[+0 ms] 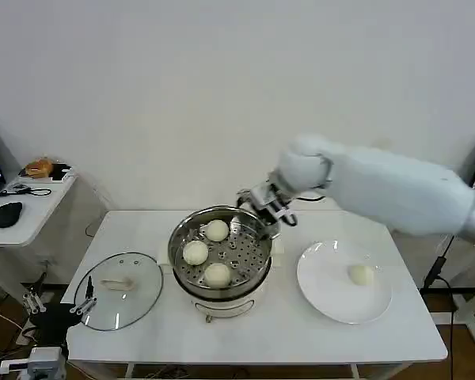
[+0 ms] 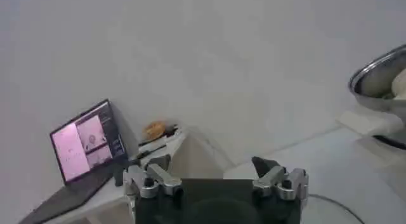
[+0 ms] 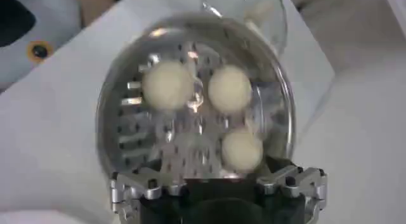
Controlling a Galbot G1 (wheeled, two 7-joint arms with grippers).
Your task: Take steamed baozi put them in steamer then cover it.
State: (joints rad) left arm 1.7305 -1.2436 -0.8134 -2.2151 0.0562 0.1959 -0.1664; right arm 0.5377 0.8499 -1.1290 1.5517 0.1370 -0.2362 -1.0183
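The steamer (image 1: 222, 253) stood in the middle of the white tabletop (image 1: 261, 336), and three steamed baozi (image 1: 217, 230) sat on its perforated tray: one at the far side, one toward the left, one at the near edge. They were spaced apart, I judged, so that a gap was left on the right side of the tray for the last one. That fourth bun (image 1: 362, 275) lay alone on the white plate (image 1: 324, 297), to the right of the steamer.

The right gripper (image 1: 263, 207) hung over the steamer's far right rim with its fingers spread and nothing between them; in its wrist view the open fingers (image 3: 136, 188) framed the tray (image 3: 171, 149) below. Held there empty, it looked to me to be between a drop and the next reach toward the plate.

The glass lid (image 1: 119, 290) lay flat on the tabletop to the left of the steamer, well out of the right arm's path, waiting to cover the pot once it was full. The left gripper (image 2: 216, 184) waited high at the left with its fingers spread too, holding nothing, the steamer's rim (image 2: 380, 79) off to one side of it.
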